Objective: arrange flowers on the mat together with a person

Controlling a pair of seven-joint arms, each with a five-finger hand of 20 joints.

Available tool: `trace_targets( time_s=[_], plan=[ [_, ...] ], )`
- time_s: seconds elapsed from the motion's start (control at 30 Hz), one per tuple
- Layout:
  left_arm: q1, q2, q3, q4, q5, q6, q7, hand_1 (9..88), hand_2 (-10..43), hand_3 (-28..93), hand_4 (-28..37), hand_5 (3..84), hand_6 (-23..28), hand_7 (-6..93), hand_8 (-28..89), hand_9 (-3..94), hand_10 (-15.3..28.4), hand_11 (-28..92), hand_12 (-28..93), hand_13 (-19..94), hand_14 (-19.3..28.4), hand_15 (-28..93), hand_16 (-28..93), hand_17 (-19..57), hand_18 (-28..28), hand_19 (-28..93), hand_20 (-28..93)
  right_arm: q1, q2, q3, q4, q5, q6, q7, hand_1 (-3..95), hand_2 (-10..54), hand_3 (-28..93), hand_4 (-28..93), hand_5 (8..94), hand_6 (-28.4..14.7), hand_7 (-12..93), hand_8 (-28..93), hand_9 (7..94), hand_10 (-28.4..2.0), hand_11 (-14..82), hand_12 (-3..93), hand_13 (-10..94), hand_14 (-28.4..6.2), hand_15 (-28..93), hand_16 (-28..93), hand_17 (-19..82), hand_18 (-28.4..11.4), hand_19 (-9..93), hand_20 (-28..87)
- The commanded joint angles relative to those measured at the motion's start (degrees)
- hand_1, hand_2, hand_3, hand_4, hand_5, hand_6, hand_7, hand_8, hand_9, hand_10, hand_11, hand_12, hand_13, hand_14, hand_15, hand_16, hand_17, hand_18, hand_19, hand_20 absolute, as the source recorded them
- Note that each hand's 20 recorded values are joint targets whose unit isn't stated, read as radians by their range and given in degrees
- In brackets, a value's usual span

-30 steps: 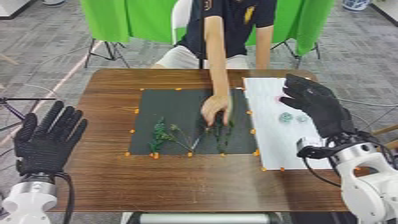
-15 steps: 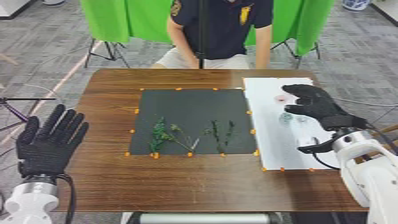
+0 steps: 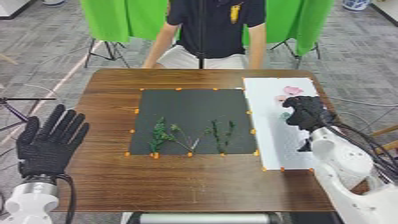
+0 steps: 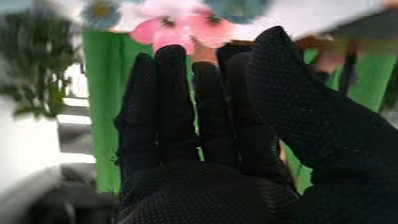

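While the brown tabletop (image 3: 187,187) carries the whole arrangement, its biggest pieces are the dark mat (image 3: 178,105) in the middle and, along that mat's right side, the white sheet (image 3: 273,145). Next in size come the hands: the left robot hand (image 3: 44,150) lies off to the near left, its fingers straight and slightly spread with nothing in them, and the right robot hand (image 3: 306,112) is over the right part of the white sheet, its fingers extended close together, thumb standing apart, gripping nothing. Smaller again are the greens, all on the near half of the dark mat: a leafy sprig (image 3: 159,135) at left, a thin branching stem (image 3: 191,144) beside it, and a pair of slim sprigs (image 3: 229,134) towards the right. Smallest are the blooms, pink flowers (image 3: 293,90) on the far part of the white sheet and a blue-green flower (image 3: 286,116) just left of the right robot hand. Picking a bloom seems to be the step in hand, and the tight spacing is the worry: closing the thumb on a pink one could catch its neighbour too. Thin petals may crumple under a firm pinch or slip from a loose one, and a low sideways sweep would probably knock the blue-green flower out of place.
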Motion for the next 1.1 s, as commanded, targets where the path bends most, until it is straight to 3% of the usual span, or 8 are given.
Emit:
trace_targets(
  time_s=[0.03, 0.37, 0.53, 0.57, 0.63, 0.9, 1.1],
  plan=[
    [-0.02, -0.53, 0.31, 0.38, 0.52, -0.20, -1.25, 24.6, 18.2, 69, -28.3, 44.5, 8.0, 11.9, -10, 39.1, 15.3, 18, 8, 30, 15.9, 27, -6, -5.0, 13.5, 32, 13, 0.30, -1.36, 0.14, 0.65, 0.60, -3.90, -1.44, 48.9, -9.5, 82, -28, 46.9, 0.6, 24, -16, 46.8, -8.8, 12.8, 15.5, 40, -9.2, 56, 23, 22, -15.6, 69, 27],
    [0.37, -0.49, 0.12, 0.28, 0.50, -0.40, -1.47, 24.7, 18.0, 69, -28.3, 44.4, 7.9, 12.0, -10, 38.8, 15.3, 18, 9, 30, 16.2, 30, -5, -5.7, 14.2, 33, 14, -1.09, -1.82, -1.72, 1.46, 2.32, -5.53, -3.08, 50.3, -9.5, 80, -28, 48.9, 1.6, 24, -16, 53.2, -8.5, 15.3, 16.2, 48, -7.5, 57, 25, 24, -16.2, 70, 28],
    [0.12, -0.46, 0.37, 0.40, 0.47, -0.47, -1.39, 24.7, 18.0, 69, -28.3, 44.4, 8.0, 12.0, -10, 38.9, 15.4, 18, 9, 30, 16.3, 30, -5, -5.8, 14.3, 33, 14, -1.92, -1.51, -3.12, 1.96, 3.43, -1.36, -2.44, 57.3, -9.5, 67, -28, 56.3, 4.1, 32, -18, 62.9, -8.2, 23.8, 18.9, 56, -3.6, 52, 44, 27, -16.4, 70, 32],
    [-0.03, -0.45, 0.44, 0.43, 0.43, -0.34, -1.45, 24.7, 17.9, 69, -28.3, 44.4, 8.0, 12.0, -10, 38.9, 15.4, 18, 9, 30, 16.3, 30, -5, -5.8, 14.3, 33, 14, -1.93, -1.49, -3.30, 2.01, 3.69, -0.31, -2.35, 58.3, -9.5, 66, -28, 57.3, 4.3, 34, -18, 65.2, -7.7, 22.0, 22.8, 57, -3.1, 51, 46, 27, -16.3, 69, 33],
    [0.24, -0.56, 0.43, 0.30, 0.41, -0.42, -1.26, 24.7, 17.9, 69, -28.3, 44.4, 7.9, 12.0, -10, 38.8, 15.4, 18, 9, 30, 16.3, 31, -5, -5.8, 14.3, 33, 14, -1.99, -1.41, -3.42, 1.52, 4.26, 0.54, -2.02, 60.3, -9.5, 64, -28, 57.3, 4.1, 41, -6, 72.5, -5.9, 12.5, 37.4, 60, -1.9, 49, 50, 30, -16.0, 70, 34],
    [0.75, -0.67, 0.19, 0.23, 0.54, -0.29, -1.30, 24.8, 17.9, 69, -28.3, 44.4, 7.9, 12.1, -10, 38.8, 15.6, 19, 9, 30, 16.3, 31, -6, -5.8, 14.4, 34, 14, -0.20, -0.99, -4.91, -5.24, 7.92, 4.88, -3.40, 59.9, -9.5, 66, -28, 57.3, 3.6, 44, -3, 73.7, -5.6, 10.6, 39.9, 61, -1.6, 48, 50, 31, -15.8, 70, 36],
    [1.73, 0.07, 0.24, 0.02, 0.35, 0.32, -1.68, 24.8, 17.9, 69, -28.3, 44.3, 8.0, 11.9, -10, 38.8, 15.6, 19, 9, 30, 16.3, 32, -6, -5.8, 14.4, 34, 14, 10.21, -4.31, -12.27, -8.47, 16.51, -1.17, -3.83, 59.2, -9.5, 67, -28, 57.6, 2.9, 42, -3, 74.9, -5.7, 12.6, 41.5, 61, -1.8, 47, 50, 30, -15.7, 69, 37]
  ],
)
